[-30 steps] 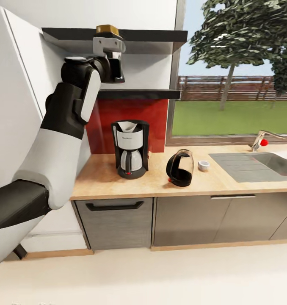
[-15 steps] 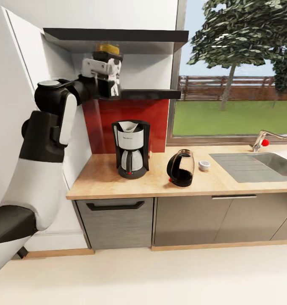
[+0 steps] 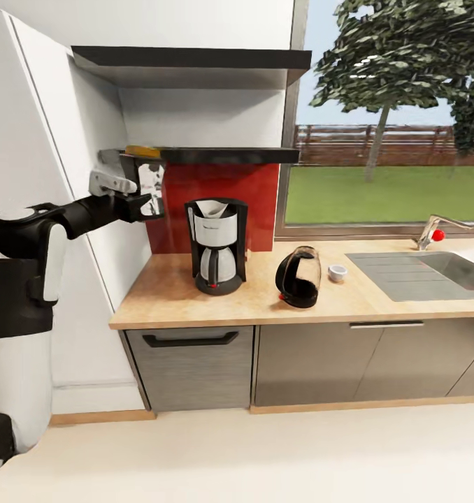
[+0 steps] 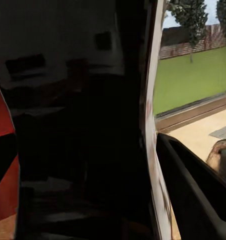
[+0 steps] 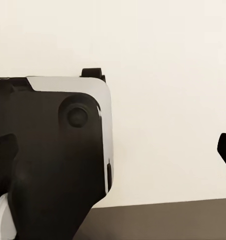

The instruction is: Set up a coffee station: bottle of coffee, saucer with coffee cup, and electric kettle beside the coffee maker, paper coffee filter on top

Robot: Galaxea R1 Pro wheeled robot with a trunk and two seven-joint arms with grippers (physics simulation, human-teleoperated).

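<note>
A: Nearest us, what is the left tool [image 3: 145, 187] doing?

B: It hangs out past the left end of the table [image 3: 167, 297], level with the lower kitchen shelf [image 3: 226, 155], and its fingers are clamped on the bottle of coffee [image 3: 142, 178]. You see the amber lid at the top and the dark body between the fingers. The right tool I cannot judge; the right wrist view gives mostly robot casing and pale floor.

A: How will that bottle handle?

B: My guess: small, rigid and light, but smooth-sided, so it could slip or twist. A side grip around the body below the lid, as now, looks sensible. Set it down upright and gently.

A: And further in?

B: The coffee maker [image 3: 214, 246] stands on the table against the red backsplash, with the paper coffee filter [image 3: 210, 207] already in its top. To its right is the electric kettle [image 3: 298, 277], near it but apart, then the coffee cup [image 3: 337, 272] just beyond the kettle. Free table lies left of the machine, which seems the natural landing spot.
</note>
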